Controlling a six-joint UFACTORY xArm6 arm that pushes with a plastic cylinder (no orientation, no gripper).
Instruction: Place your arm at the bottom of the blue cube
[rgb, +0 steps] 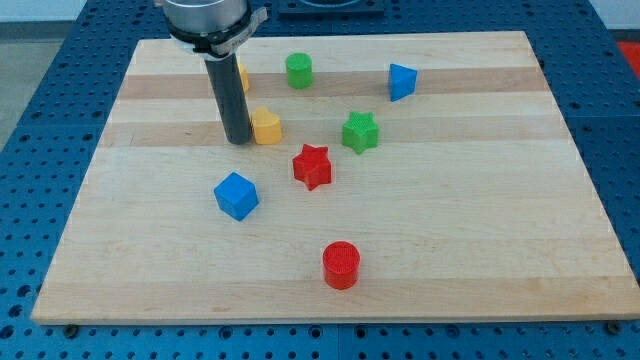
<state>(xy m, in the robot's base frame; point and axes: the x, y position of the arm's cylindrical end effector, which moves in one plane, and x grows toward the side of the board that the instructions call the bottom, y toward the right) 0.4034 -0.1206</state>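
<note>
Inventory: my tip (239, 141) is resting on the surface (480, 230) toward the top-left corner, just left of the yellow block (266, 127). No gripper on this rig, so no state to give. Blue cube (236, 195) is sitting below the tip, twd the bottom edge, w/ red star (312, 166) to its right.

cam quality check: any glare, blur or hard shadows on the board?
Camera view: sharp throughout, no motion blur; light even and diffuse, with only soft, short shadows under the blue cube, the red cylinder and my tip; no glare on the wooden board.
</note>
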